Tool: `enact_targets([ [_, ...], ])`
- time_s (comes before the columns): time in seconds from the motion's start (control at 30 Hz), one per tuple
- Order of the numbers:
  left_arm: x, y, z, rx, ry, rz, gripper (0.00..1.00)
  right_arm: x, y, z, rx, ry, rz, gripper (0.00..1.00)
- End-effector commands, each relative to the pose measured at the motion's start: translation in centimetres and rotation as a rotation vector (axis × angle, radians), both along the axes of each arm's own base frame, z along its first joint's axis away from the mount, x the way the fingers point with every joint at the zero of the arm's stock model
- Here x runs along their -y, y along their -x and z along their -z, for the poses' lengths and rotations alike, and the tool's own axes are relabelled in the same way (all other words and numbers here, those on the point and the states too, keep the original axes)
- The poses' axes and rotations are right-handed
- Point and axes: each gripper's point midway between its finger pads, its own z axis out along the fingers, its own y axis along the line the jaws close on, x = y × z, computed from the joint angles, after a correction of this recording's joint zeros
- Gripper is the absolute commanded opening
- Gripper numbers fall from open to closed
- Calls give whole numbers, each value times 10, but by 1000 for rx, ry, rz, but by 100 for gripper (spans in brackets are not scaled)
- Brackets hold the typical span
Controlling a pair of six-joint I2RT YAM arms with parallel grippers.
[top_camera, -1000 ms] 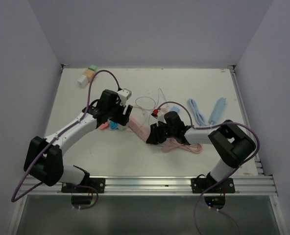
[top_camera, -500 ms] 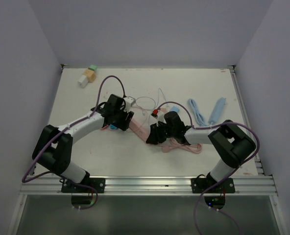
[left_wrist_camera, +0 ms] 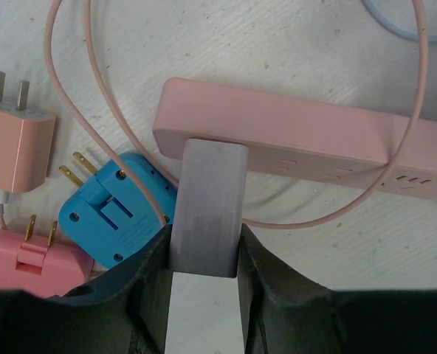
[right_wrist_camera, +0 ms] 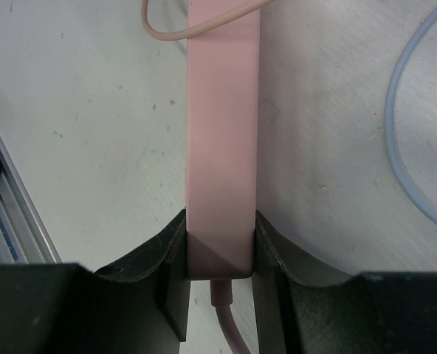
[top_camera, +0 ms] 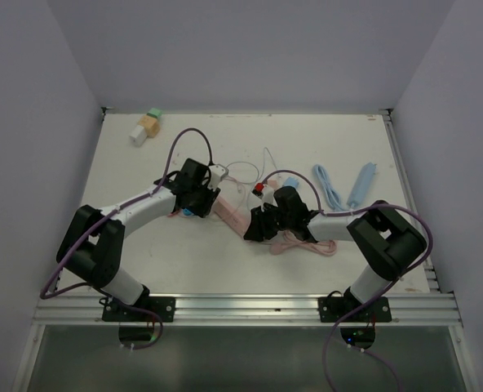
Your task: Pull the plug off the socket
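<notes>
Top cam sits up behind both arms, looking down on the whole table point(top_camera: 184, 261). Wrist cams are super close, peeking forward from just behind each pincer. The left pincer point(left_wrist_camera: 204, 251) has the grey plug point(left_wrist_camera: 207, 192) between its fingers point(left_wrist_camera: 148, 287), and the right pincer point(right_wrist_camera: 218, 251) has the pink power strip point(right_wrist_camera: 222, 147), which all three views share.

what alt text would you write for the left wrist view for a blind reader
The left end effector is closed on a pale grey rectangular plug seated in the side of a long pink plastic power strip. A blue plastic adapter with brass prongs lies loose to the plug's left.
</notes>
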Motion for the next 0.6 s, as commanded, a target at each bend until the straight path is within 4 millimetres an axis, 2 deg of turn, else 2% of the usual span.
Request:
enact_targets([
  [0.0, 16, -2, -18, 53, 60, 59, 3, -21, -2, -39, 93, -126, -76, 12],
  [0.03, 17, -2, -20, 60, 63, 62, 0, -20, 0, -40, 91, -129, -77, 20],
  [0.07, 17, -2, -22, 67, 66, 65, 0, -20, 1, -40, 88, -129, -76, 36],
  [0.1, 18, -2, -28, 85, 74, 66, 0, -18, 2, -40, 88, -126, -71, 44],
  [0.13, 18, -2, -34, 105, 84, 69, 0, -15, 4, -42, 83, -117, -63, 58],
  [0.2, 19, -2, -39, 118, 92, 70, 0, -12, 4, -49, 89, -112, -54, 67],
  [0.23, 19, -2, -41, 124, 97, 71, 0, -11, 3, -61, 113, -121, -49, 70],
  [0.27, 19, -1, -45, 133, 103, 71, 0, -7, 7, -62, 100, -104, -46, 76],
  [0.3, 19, -1, -46, 137, 105, 71, 0, -6, 5, -70, 108, -103, -38, 78],
  [0.33, 19, -1, -48, 141, 107, 71, 0, -4, 3, -85, 148, -110, -23, 80],
  [0.37, 19, -1, -51, 150, 112, 71, 0, 3, 6, -85, 133, -77, -10, 82],
  [0.5, 21, 0, -63, 181, 135, 77, 0, 17, -12, -128, 239, -25, 80, 84],
  [0.57, 22, 0, -69, 200, 151, 81, 0, 24, -22, -141, 274, 10, 124, 83],
])
